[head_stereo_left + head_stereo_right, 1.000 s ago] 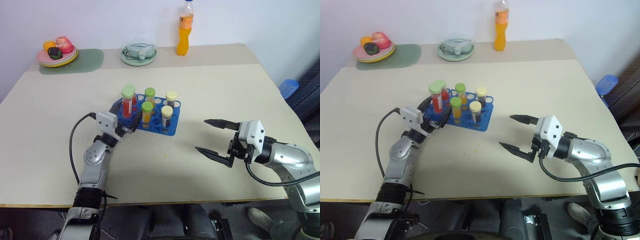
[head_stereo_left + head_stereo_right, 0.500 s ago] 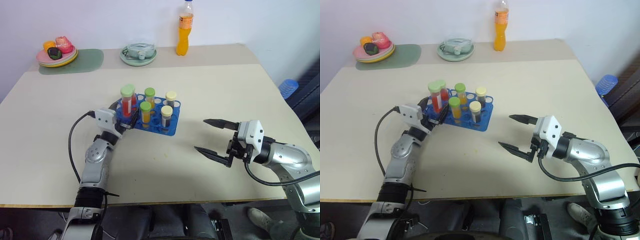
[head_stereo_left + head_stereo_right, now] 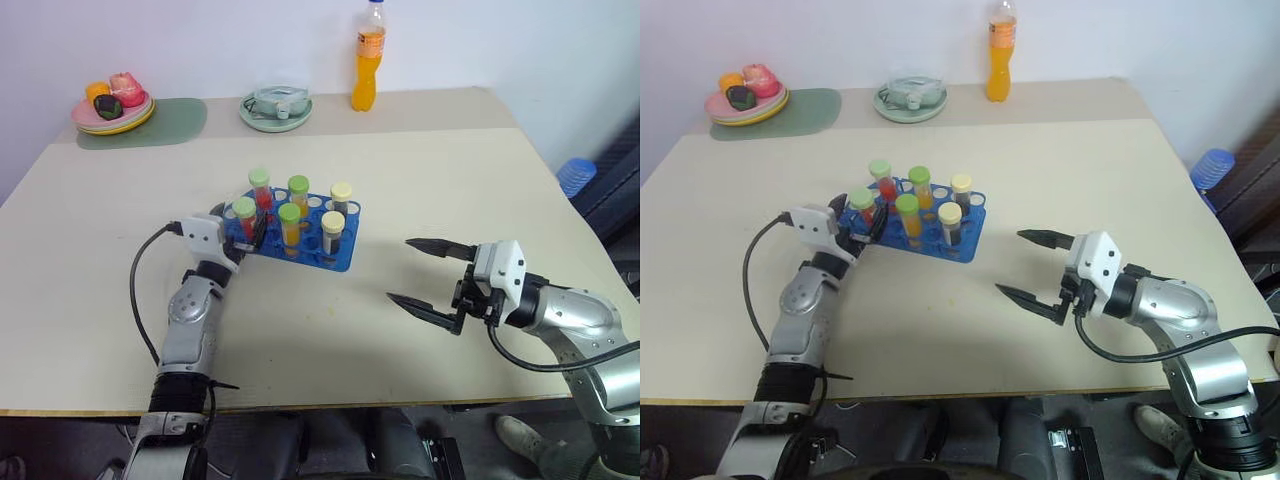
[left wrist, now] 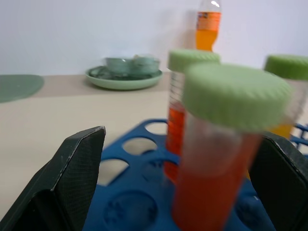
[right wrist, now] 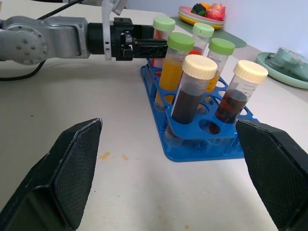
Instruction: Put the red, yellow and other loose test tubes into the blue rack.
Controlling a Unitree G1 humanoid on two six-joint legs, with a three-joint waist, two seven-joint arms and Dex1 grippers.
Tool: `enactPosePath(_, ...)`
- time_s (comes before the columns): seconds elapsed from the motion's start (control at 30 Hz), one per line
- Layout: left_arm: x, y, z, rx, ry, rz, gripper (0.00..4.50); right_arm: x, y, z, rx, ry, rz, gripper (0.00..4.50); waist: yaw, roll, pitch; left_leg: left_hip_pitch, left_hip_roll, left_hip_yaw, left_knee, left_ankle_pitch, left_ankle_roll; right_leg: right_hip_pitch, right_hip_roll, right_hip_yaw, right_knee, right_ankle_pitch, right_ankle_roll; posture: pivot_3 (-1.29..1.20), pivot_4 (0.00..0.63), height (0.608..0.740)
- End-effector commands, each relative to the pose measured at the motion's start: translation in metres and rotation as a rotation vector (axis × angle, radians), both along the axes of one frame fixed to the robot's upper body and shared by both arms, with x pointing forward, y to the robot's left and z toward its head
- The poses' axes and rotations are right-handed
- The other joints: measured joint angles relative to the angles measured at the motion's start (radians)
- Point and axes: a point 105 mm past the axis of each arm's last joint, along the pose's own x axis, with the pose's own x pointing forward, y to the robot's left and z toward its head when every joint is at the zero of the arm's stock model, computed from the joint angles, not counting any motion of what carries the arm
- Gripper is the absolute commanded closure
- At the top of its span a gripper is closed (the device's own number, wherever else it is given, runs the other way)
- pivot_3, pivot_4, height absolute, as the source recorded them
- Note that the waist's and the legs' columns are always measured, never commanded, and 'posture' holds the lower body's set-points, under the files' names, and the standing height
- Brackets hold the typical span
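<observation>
Blue rack [image 3: 300, 235] is carrying six tubes [image 3: 291, 224]; we are noting both end effectors, left [image 3: 247, 232] and right [image 3: 425, 278], gaping wide, gripping nothing.

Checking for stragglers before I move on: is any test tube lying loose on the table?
No, all six test tubes stand upright in the blue rack.

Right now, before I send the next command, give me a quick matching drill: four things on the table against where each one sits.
Things:
1. orange drink bottle
2. blue rack
3. plate of fruit
4. right tool

Places:
A. far left corner, on a green mat
B. middle of the table, holding capped tubes
C. far edge, by the wall
D. above bare tabletop, right of the rack, fingers apart

Pairs: 1-C, 2-B, 3-A, 4-D
</observation>
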Motion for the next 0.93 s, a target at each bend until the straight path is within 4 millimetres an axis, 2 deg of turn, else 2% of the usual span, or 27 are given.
enactPosePath(0.03,-0.012,0.000,0.017,0.000,-0.079,-0.048,0.03,-0.003,0.005,0.010,0.010,-0.054,0.018,0.00,0.000,0.000,0.000,0.000,0.000,0.000,0.000,0.000,0.000,0.000,0.000,0.000,0.000,0.000,0.000,0.00,0.150,0.740)
enactPosePath(0.2,-0.039,0.012,0.017,-0.002,-0.027,-0.217,0.03,-0.002,0.002,0.003,0.013,-0.027,-0.029,0.00,-0.001,0.000,0.000,0.000,0.000,0.000,-0.001,0.000,0.000,0.000,0.000,0.000,0.000,0.000,0.000,0.00,0.150,0.740)
enactPosePath(0.37,-0.050,0.030,0.015,0.123,0.038,-0.247,0.03,0.007,-0.009,-0.006,0.063,0.024,-0.195,0.00,0.001,0.000,0.000,0.000,0.000,0.000,-0.001,0.000,0.000,0.000,0.000,0.000,0.000,0.000,0.000,0.00,0.150,0.740)
enactPosePath(0.5,-0.067,0.041,0.025,0.207,0.041,-0.322,0.03,0.012,-0.028,-0.012,0.150,0.036,-0.393,0.00,-0.001,0.001,0.000,0.000,0.000,0.000,-0.001,0.000,0.001,0.000,0.000,0.000,0.000,0.000,0.000,0.00,0.150,0.740)
enactPosePath(0.7,-0.083,0.053,0.029,0.267,0.114,-0.381,0.03,0.001,-0.045,-0.029,0.197,0.081,-0.532,0.00,0.000,0.002,0.001,0.000,0.000,0.000,-0.002,-0.001,0.001,0.000,0.000,0.000,0.000,0.000,0.000,0.00,0.150,0.740)
enactPosePath(0.93,-0.089,0.056,0.023,0.274,0.174,-0.408,0.03,-0.014,-0.053,-0.041,0.195,0.103,-0.561,0.00,-0.002,0.002,0.001,0.001,0.001,0.000,-0.002,-0.001,0.001,0.000,0.001,0.000,0.000,0.000,0.000,0.00,0.150,0.740)
